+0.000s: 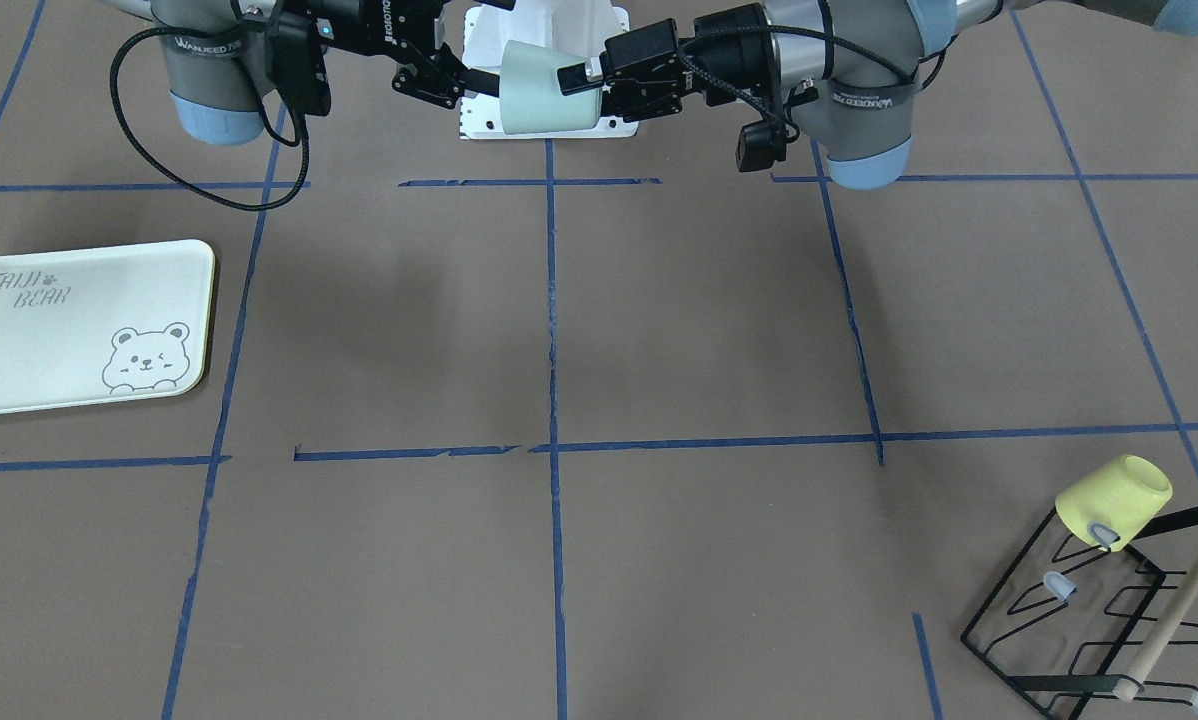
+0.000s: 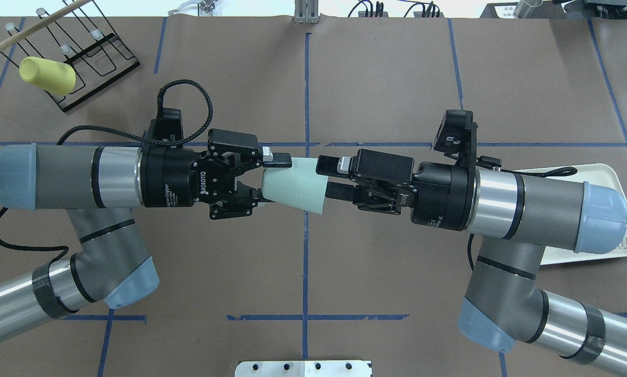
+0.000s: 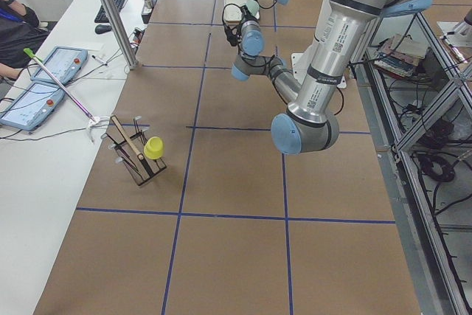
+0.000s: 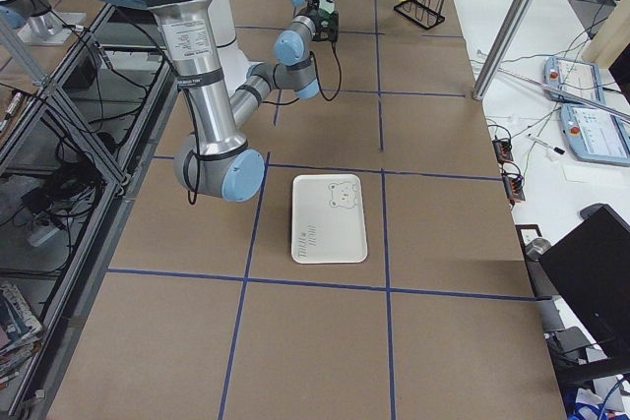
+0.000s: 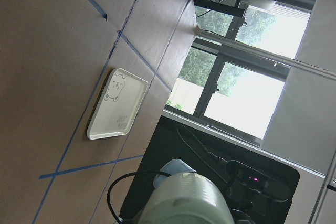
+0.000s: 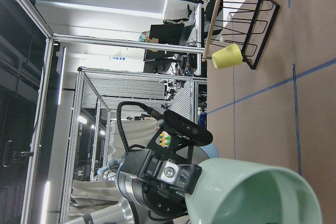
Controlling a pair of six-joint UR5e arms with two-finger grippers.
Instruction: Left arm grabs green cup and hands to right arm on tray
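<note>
Here we are, up over the middle of the brown paper-covered table (image 1: 709, 320) with its blue tape lines. The green cup (image 2: 292, 183), a small pale mint-green plastic tumbler, lies on its side in the air between the two arms, clear of the tabletop.

The left gripper (image 2: 269, 178) has it by the narrow bottom end, one finger on each side, clamped against the wall. The wide mouth points straight across at the right gripper (image 2: 325, 178).

That one is right up at the rim. From overhead one finger lies along the outside of the cup's wall and the other sits at the mouth, the two of them wide apart. They are not pinching the wall.

The right wrist camera looks into the open mouth, with the left gripper's black body behind the cup. The left wrist camera shows the cup's bottom at the lower edge of its view.

The tray (image 1: 39, 350), a pale cream-green rectangle with rounded corners, a grey winking bear and "TAIJI BEAR" lettering, lies flat on the table. It is on the right arm's side, well apart from the cup.

Over in the far corner on the left arm's side, a yellow plastic cup (image 1: 1114, 500) hangs mouth-down on a black wire rack with a wooden rod (image 1: 1176, 606).
</note>
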